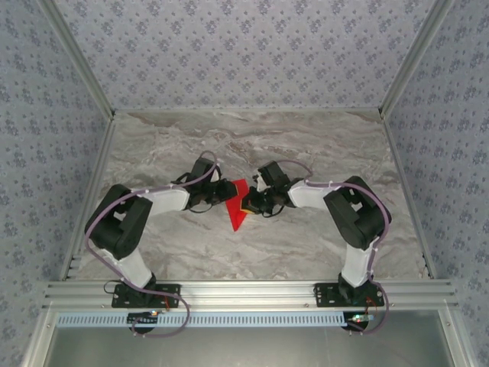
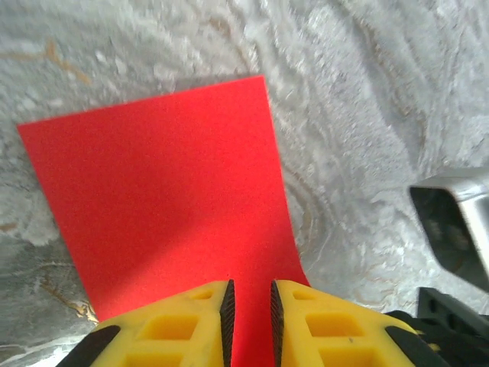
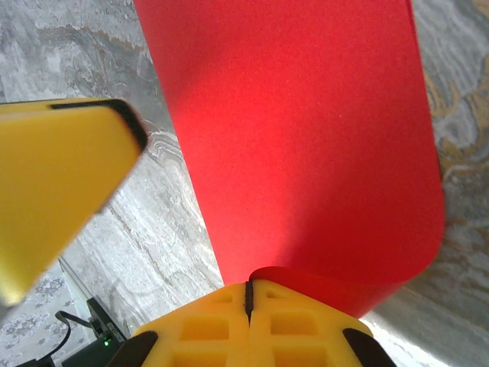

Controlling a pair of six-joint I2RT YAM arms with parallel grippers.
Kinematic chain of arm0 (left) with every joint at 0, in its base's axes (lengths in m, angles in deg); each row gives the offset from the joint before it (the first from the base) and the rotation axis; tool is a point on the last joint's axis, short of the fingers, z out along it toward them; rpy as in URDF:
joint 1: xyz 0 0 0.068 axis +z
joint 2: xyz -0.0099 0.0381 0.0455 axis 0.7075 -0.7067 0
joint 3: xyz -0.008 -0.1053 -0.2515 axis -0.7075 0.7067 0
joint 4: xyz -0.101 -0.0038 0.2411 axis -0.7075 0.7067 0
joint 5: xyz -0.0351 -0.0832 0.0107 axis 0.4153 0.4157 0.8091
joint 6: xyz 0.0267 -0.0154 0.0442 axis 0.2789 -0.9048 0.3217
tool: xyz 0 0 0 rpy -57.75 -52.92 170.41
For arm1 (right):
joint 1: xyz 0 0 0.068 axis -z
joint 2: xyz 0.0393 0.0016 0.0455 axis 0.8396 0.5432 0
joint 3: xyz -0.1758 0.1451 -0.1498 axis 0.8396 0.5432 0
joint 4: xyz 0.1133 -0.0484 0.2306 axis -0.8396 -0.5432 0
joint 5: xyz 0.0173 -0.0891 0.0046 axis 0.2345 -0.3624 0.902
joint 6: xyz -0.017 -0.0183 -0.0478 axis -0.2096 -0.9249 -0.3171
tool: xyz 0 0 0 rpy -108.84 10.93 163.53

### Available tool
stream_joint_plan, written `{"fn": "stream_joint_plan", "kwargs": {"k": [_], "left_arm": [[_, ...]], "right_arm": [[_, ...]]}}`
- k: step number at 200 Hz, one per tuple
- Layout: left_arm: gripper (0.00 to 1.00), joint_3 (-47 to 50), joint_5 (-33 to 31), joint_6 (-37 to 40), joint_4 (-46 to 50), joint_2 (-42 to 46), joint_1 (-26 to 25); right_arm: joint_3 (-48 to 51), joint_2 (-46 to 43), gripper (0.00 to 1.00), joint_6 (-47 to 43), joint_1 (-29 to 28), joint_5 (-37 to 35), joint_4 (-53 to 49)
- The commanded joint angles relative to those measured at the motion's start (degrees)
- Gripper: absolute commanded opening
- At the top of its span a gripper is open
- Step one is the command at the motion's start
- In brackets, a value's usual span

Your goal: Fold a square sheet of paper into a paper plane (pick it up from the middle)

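The square sheet of paper (image 1: 238, 215) is bright red and lies mid-table between both grippers, narrowing to a point toward the near edge. In the right wrist view the sheet (image 3: 306, 138) curls up at its near edge, and my right gripper (image 3: 248, 284) is shut on that curled edge. My left gripper (image 2: 252, 294) hovers over the sheet (image 2: 168, 191) with its jaws a narrow gap apart, red paper showing through the gap. Seen from above, the left gripper (image 1: 226, 191) and right gripper (image 1: 250, 202) face each other across the paper.
The grey marble table (image 1: 306, 145) is walled on three sides by patterned panels. A yellow finger of the left gripper (image 3: 61, 176) shows close beside the paper. Part of the right gripper's metal body (image 2: 458, 222) sits right of the sheet.
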Motion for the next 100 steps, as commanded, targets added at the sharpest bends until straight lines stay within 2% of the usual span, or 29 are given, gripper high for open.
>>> {"fn": "stream_joint_plan", "kwargs": {"k": [1,45,100], "left_arm": [[0.21,-2.0,-1.7,0.9,1.7,-0.6,1.0],[0.17,-4.1,-2.1,0.5,3.6,-5.6,1.1],[0.16,-4.8,-2.4,0.6,5.2,-7.8,1.1]], "right_arm": [[-1.6,1.4,0.0,-1.2,-0.5,-0.6,0.9],[-2.2,2.4,0.0,-2.1,-0.6,-0.3,1.8],[-3.1,3.8,0.0,-2.4,-0.6,0.2,2.6]]}}
